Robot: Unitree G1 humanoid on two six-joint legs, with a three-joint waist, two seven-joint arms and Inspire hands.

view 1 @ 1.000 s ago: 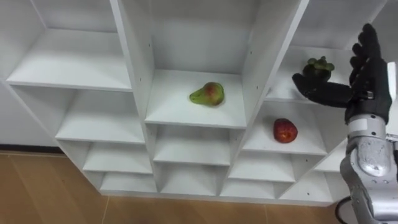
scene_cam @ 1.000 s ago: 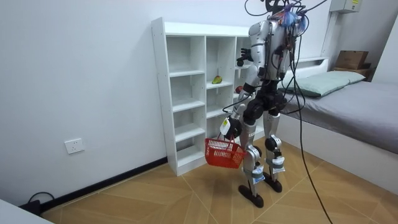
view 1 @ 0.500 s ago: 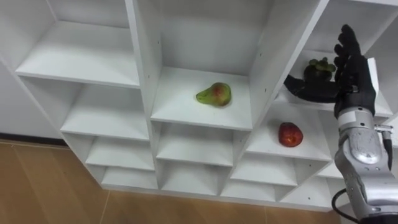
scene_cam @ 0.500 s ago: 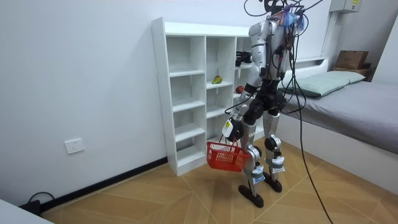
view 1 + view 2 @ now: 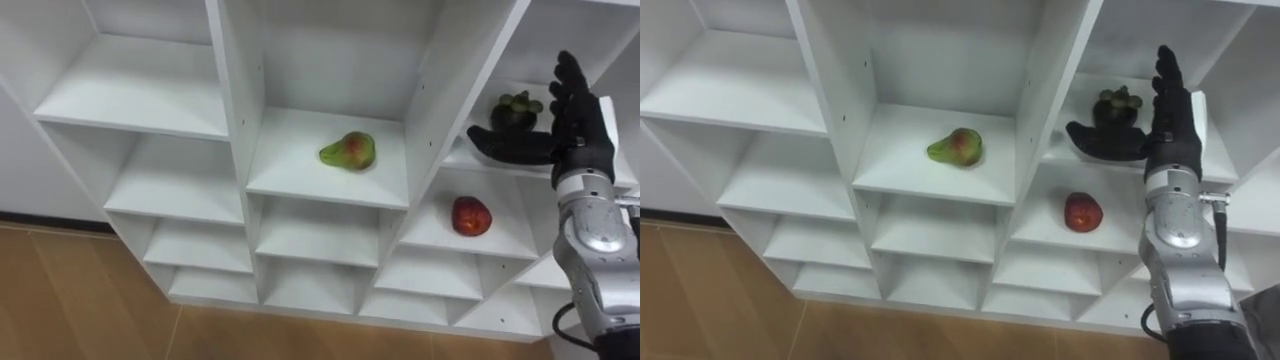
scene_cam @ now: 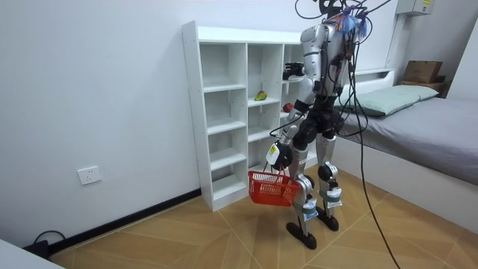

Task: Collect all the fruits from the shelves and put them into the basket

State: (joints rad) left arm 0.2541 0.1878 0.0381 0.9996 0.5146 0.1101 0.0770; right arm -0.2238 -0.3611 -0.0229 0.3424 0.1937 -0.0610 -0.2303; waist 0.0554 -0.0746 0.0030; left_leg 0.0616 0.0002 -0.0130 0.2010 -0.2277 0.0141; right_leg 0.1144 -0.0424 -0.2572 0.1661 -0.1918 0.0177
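- The left hand (image 6: pixel 275 155) hangs low at the robot's side, its fingers hooked round the handle of a red basket (image 6: pixel 270 187), in front of the white closet (image 5: pixel 230 120).
- A green pear (image 5: pixel 348 151) with a red blush lies on its side in the middle column, right of its shelf's centre. It is probably light, smooth and liable to roll, so it is best cupped round the fat end.
- A red apple (image 5: pixel 470 215) sits mid-shelf in the right column, one shelf lower. It looks firm, round and glossy, and it wants a wrap round the middle.
- A dark fruit (image 5: pixel 518 108) with a green leafy cap stands on the shelf above the apple, about midway back. It is likely hard-shelled and light. Take it by the round body, not the cap.
- The right hand (image 5: pixel 572 125) is raised at that shelf, its fingers (image 5: pixel 573 85) straight and spread upward. The thumb stretches along the front edge just before the dark fruit and holds nothing. I cannot tell whether it touches.
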